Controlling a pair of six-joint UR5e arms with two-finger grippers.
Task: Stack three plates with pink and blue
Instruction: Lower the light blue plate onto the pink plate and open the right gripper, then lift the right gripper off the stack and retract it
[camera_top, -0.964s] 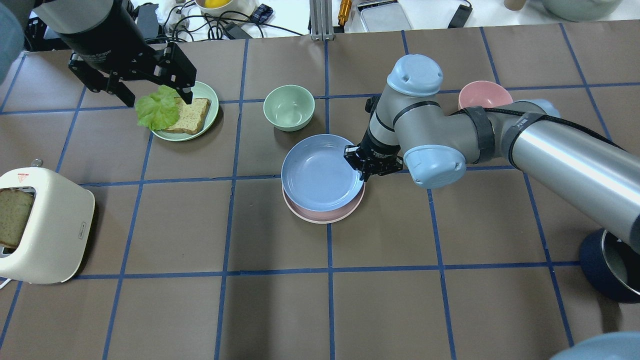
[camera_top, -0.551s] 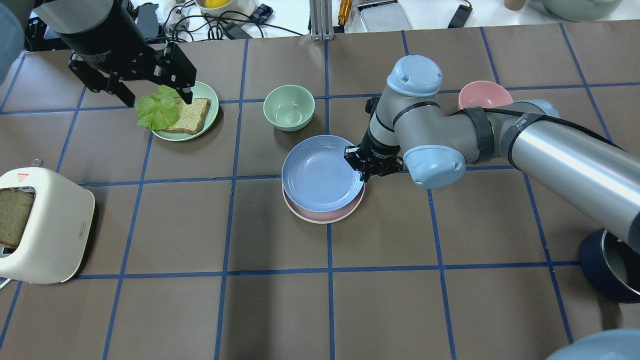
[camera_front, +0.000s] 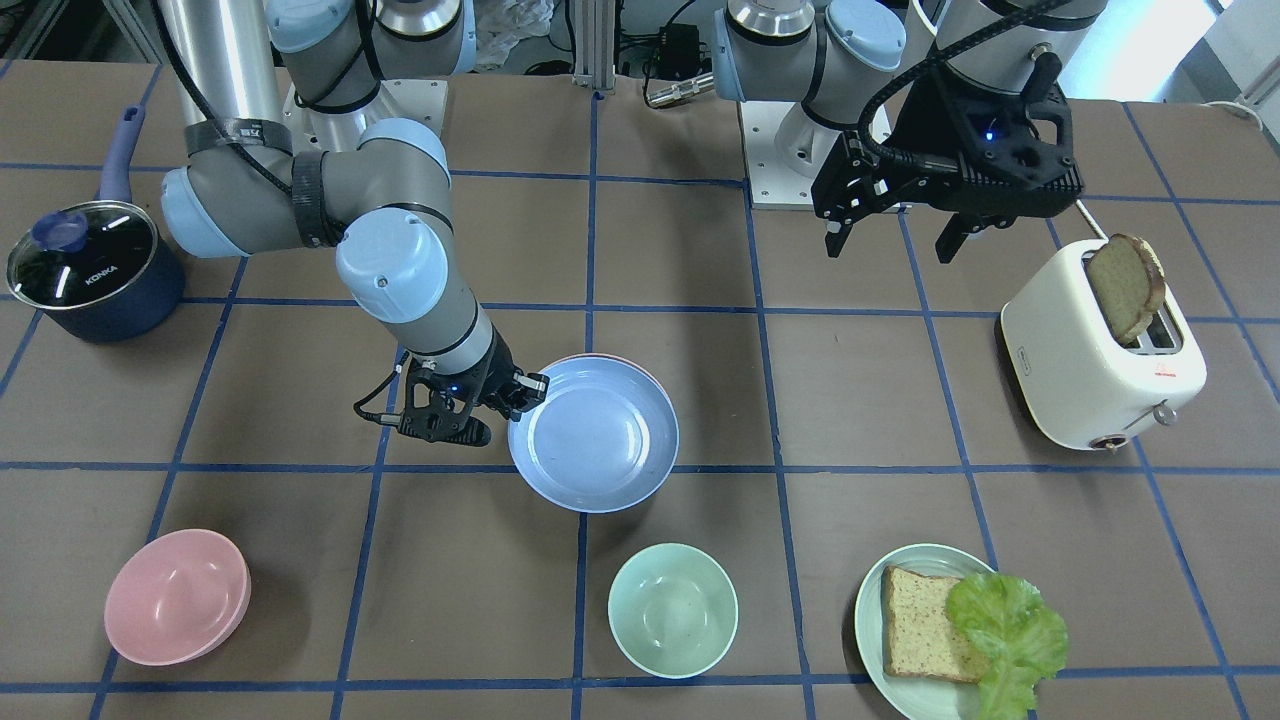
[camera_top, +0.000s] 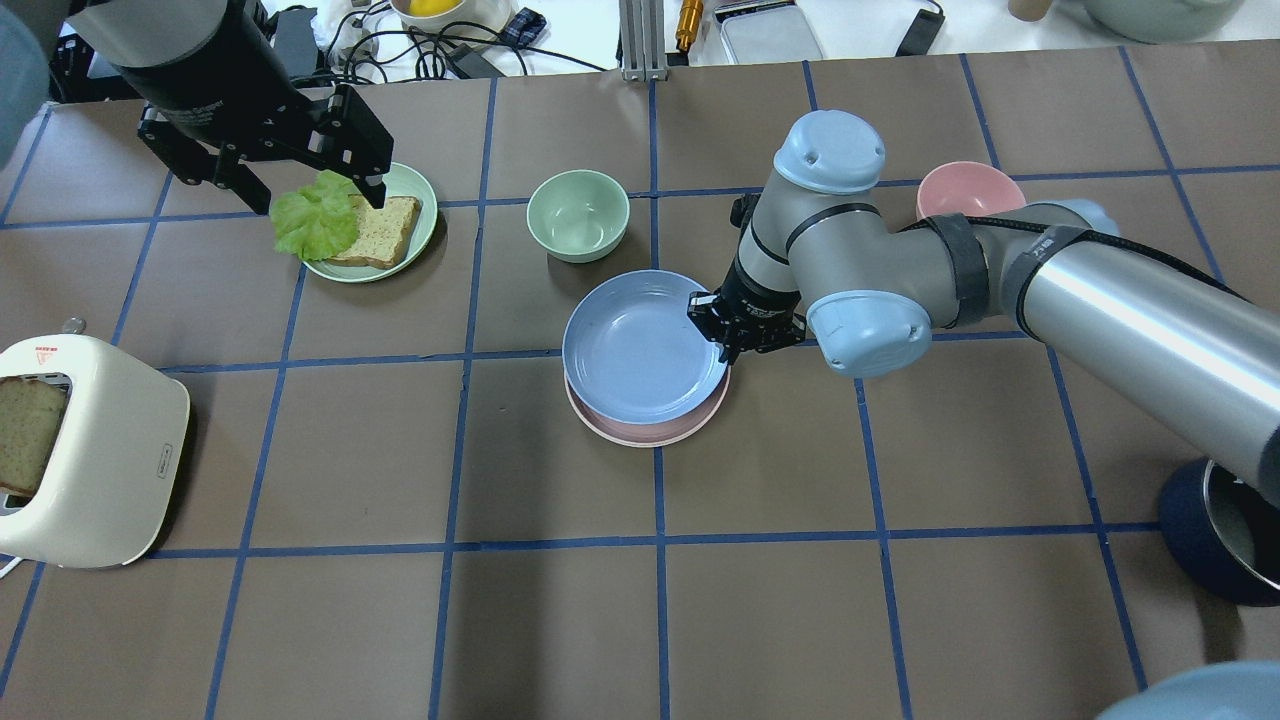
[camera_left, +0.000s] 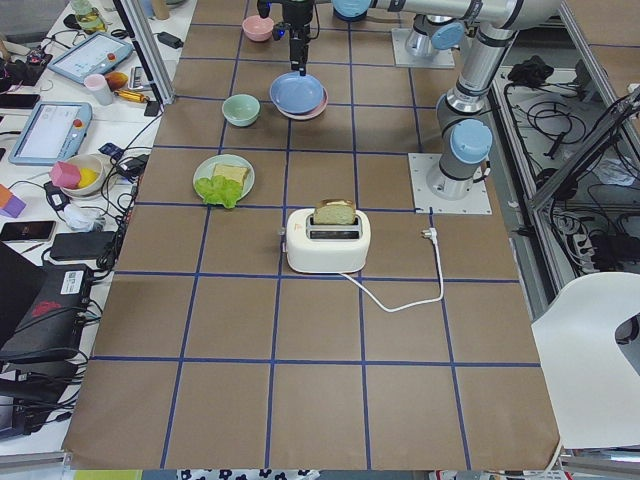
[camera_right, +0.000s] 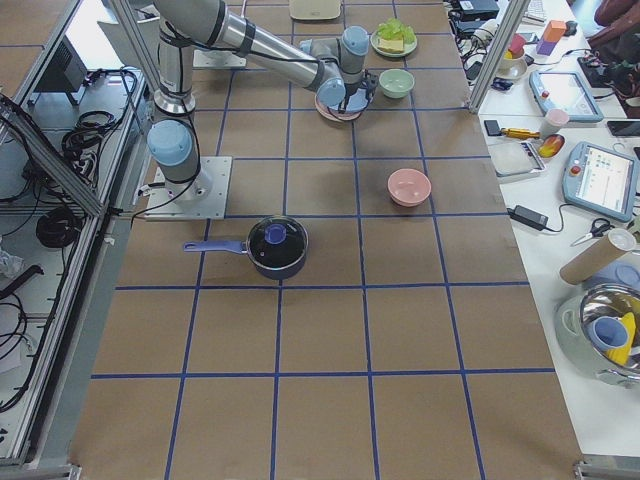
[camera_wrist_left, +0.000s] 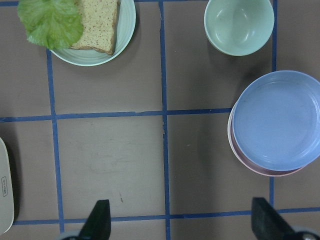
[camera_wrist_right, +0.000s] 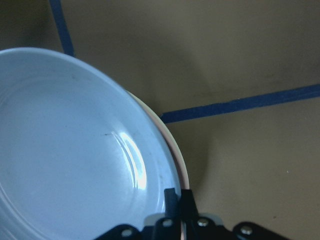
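1. Pale blue over pale pink: the blue plate (camera_top: 640, 345) lies on top of the pink plate (camera_top: 655, 434) near the middle of the table (camera_top: 800, 600). It sits a little off centre, so a crescent of pink rim shows on the side nearest my base.
2. My right pincer (camera_top: 725, 345) is closed on the blue plate's rim at its right edge. In the right wrist view my two fingers (camera_wrist_right: 171, 200) stand close together with the rim between them.
3. I cannot tell whether the gripped edge rests on the pink plate or is raised off it. I also cannot tell whether another plate lies under the pink one.
4. My left pincer (camera_top: 315, 195) hangs high over the left part of the table, its jaws spread wide and holding nothing, well apart from the stack.
5. A green bowl (camera_top: 578, 213) stands near the stack, on its far side.
6. A green plate (camera_top: 415, 190) with bread and lettuce is farther left.
7. A toaster (camera_top: 100, 460) with a slice in it is at the left edge.
8. A pink bowl (camera_top: 965, 183) shows partly behind my right arm.
9. A lidded pot (camera_front: 85, 270) stands at the right end.
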